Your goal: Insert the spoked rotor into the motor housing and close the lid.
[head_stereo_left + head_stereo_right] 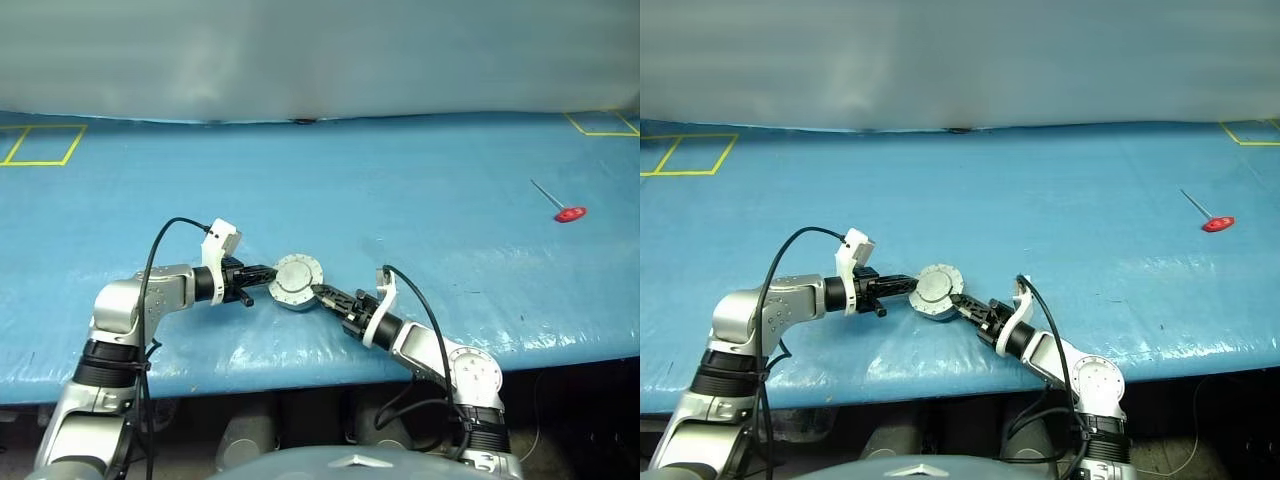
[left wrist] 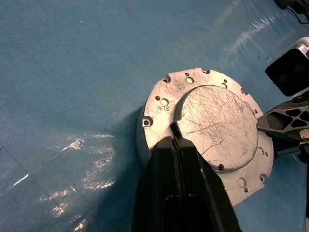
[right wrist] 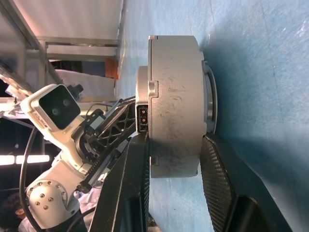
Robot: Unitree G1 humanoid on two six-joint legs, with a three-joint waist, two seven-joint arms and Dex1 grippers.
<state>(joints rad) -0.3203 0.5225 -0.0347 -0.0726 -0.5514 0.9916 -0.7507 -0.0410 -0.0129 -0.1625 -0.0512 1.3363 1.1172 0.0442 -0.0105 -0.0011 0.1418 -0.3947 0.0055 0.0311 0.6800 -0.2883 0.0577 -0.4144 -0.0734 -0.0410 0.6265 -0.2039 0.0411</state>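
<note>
Lid (image 2: pixel 212 128) is down on the motor housing (image 3: pixel 176 101) near the blue table's (image 1: pixel 420 180) front edge; rotor presumably inside. Left gripper (image 1: pixel 262 272) fully closed, tips pressing on lid; right gripper (image 1: pixel 328 294) clamps housing top-to-bottom. Only seating check and release left, I'd say.

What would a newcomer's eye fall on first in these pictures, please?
The round grey motor housing with the lid closed on it, near the front edge of the blue table, with the left gripper shut against the lid and the right gripper clamped on it top-to-bottom. Far right lies a red-handled tool.
</note>
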